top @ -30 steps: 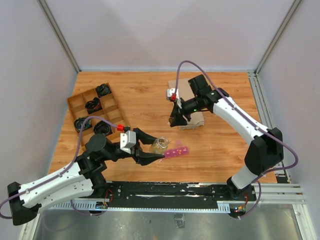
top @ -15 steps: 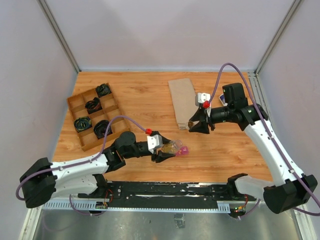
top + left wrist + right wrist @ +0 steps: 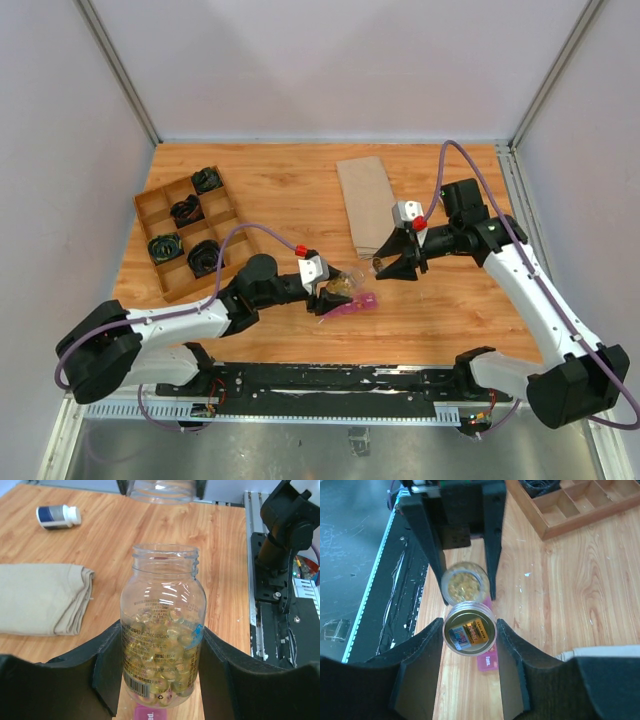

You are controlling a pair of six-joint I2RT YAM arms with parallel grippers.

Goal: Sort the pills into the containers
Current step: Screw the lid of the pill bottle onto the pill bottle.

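Observation:
My left gripper (image 3: 338,292) (image 3: 161,632) is shut on a clear pill bottle (image 3: 345,285) (image 3: 162,630), uncapped and about half full of yellow softgel pills (image 3: 160,662). The right gripper (image 3: 385,264) (image 3: 470,627) is shut on the bottle's cap (image 3: 470,630) (image 3: 160,490), which hangs just beyond the bottle's mouth (image 3: 465,582), apart from it. The magenta-pink containers (image 3: 358,303) (image 3: 488,661) (image 3: 150,713) lie on the table under and beside the bottle, with their lids down as far as I can see.
A folded beige cloth (image 3: 365,200) (image 3: 40,597) lies behind the right gripper. A small white-capped bottle (image 3: 57,516) lies on its side beyond it. The wooden divided tray (image 3: 225,235) (image 3: 560,522) with black items sits at the left. The rail edge (image 3: 330,380) runs along the front.
The right gripper has swung off the cloth, out to the right, then in close to the bottle's mouth. The left gripper carried the bottle slightly right, over the pink strip.

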